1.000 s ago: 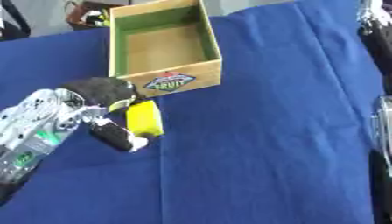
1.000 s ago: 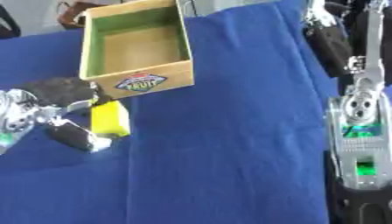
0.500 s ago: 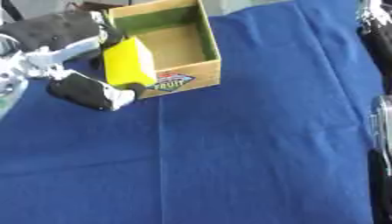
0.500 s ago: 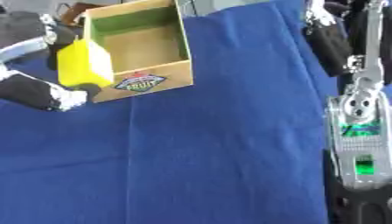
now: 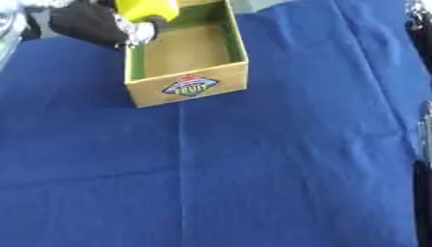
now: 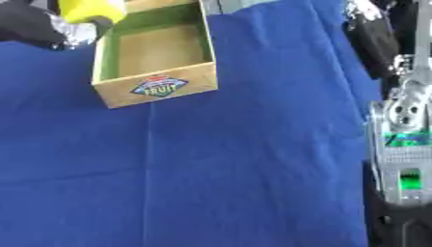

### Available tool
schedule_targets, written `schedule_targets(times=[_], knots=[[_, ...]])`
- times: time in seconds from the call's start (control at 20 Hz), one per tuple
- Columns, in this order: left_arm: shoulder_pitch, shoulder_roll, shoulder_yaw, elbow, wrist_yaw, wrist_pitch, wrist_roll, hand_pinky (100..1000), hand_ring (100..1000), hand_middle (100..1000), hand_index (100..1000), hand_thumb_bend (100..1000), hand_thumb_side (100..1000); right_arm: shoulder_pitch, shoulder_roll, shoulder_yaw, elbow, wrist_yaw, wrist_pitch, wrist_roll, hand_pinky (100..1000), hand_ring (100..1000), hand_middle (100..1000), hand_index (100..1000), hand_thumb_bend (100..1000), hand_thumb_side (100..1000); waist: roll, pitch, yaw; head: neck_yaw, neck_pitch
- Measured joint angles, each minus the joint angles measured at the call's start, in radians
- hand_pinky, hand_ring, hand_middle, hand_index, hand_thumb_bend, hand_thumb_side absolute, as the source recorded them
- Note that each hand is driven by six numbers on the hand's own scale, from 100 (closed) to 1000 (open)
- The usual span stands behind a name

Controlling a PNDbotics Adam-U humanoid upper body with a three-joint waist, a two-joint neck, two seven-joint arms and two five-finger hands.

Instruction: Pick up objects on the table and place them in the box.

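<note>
My left hand (image 5: 93, 23) grips the yellow block (image 5: 145, 8), held above the box's (image 5: 187, 88) far left corner (the box sits open on the blue cloth (image 5: 253, 169)). My right hand (image 6: 375, 38) hangs well right of the box; I cannot tell its fingers.

The worktop (image 5: 278, 159) is covered with matt blue cloth, slightly creased. The box (image 5: 187, 89) looks like light wood. The yellow object (image 5: 145, 7) looks like smooth plastic.
</note>
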Motion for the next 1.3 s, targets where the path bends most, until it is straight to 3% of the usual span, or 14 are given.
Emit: schedule_targets(times=[0.35, 0.7, 1.3], knots=[[-0.075, -0.074, 0.026, 0.168, -0.092, -0.042, 0.067, 125, 433, 392, 648, 100, 554, -0.032, -0.001, 0.015, 0.0, 0.008, -0.01, 0.011, 768, 737, 599, 712, 100, 569, 0.001, 0.014, -0.021, 0.038, -0.002], [-0.116, -0.145, 0.041, 0.344, -0.198, -0.075, 0.111, 132, 440, 391, 654, 100, 561, -0.067, -0.008, 0.019, 0.0, 0.008, -0.013, 0.02, 768, 737, 598, 711, 100, 578, 0.001, 0.034, -0.042, 0.054, -0.023], [-0.149, -0.236, 0.089, 0.638, -0.324, -0.142, 0.2, 143, 455, 387, 655, 100, 554, -0.077, -0.008, 0.025, 0.0, 0.007, -0.018, 0.019, 770, 737, 597, 711, 100, 570, 0.005, 0.04, -0.064, 0.064, -0.116]])
